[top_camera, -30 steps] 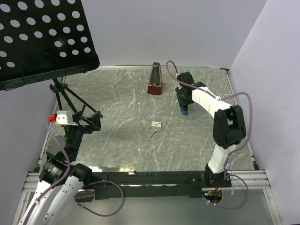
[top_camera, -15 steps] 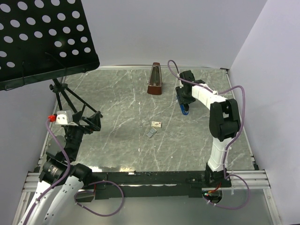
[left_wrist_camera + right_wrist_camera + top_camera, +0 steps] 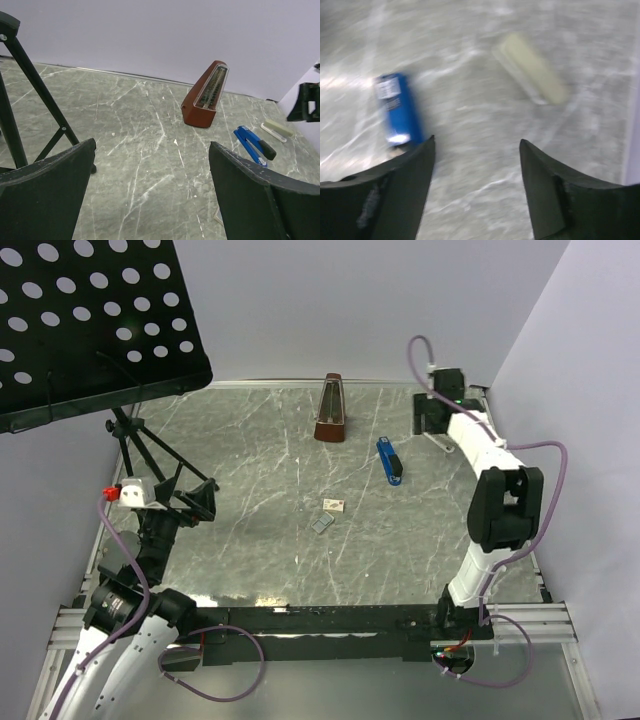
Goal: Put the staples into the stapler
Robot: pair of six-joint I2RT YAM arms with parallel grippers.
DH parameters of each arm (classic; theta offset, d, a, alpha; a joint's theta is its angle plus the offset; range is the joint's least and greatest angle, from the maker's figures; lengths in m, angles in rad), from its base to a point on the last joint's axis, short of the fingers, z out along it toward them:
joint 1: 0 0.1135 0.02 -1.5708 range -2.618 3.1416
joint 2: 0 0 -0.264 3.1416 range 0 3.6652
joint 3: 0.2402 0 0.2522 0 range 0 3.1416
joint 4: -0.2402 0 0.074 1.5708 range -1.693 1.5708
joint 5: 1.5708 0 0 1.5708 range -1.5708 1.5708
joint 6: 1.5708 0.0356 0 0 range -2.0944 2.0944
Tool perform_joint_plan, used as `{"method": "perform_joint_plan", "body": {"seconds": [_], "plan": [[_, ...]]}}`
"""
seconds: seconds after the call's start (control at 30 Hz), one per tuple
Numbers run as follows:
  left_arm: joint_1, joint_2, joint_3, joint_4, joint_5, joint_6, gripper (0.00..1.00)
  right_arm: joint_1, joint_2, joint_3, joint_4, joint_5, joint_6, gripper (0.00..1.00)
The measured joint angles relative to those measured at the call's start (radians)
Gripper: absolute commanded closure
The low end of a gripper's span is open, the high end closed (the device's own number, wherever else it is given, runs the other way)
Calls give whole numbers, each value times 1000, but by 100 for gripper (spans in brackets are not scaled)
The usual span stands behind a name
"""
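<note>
Where the staples are lying: the staples, a small whitish box, are lying flat near the middle of the surface. A tiny grey piece is lying just beside the box on its near-left side. I cannot tell if the two are touching.
Blue stapler: the blue stapler is lying flat on the surface, to the far right of the staples and apart from them. Nothing is touching it.
Pale stapler: the pale stapler is lying further to the right than the blue one, near the right wall.
Right pincer: the right pincer is hanging over the far right part of the surface, near the pale stapler. Its jaws are standing wide apart and are holding nothing. The right wrist view is blurred, but it is showing bare surface between the two fingers.
Left pincer: the left pincer is hanging over the left side of the surface, well apart from the staples. Its jaws are standing fully apart and are holding nothing.
Other things: a brown metronome is standing upright at the far edge. A black music stand is standing on the left, its legs just beside the left pincer.
</note>
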Motion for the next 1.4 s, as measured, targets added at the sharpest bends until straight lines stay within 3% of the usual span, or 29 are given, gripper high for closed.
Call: {"method": "perform_joint_plan", "body": {"seconds": [0.27, 0.73, 0.93, 1.1, 1.4], "plan": [[-10, 0, -10, -1, 1, 0, 0, -189, 101, 55, 21, 2, 3, 16], [-14, 4, -11, 0, 1, 0, 1, -219, 366, 293, -13, -146, -91, 17], [-14, 7, -11, 3, 3, 0, 1, -223, 383, 299, -52, -196, -126, 28], [-14, 7, -11, 7, 6, 0, 1, -223, 383, 295, -61, -241, -145, 44], [-14, 7, -11, 13, 9, 0, 1, -223, 384, 290, -72, -263, -147, 44]]}}
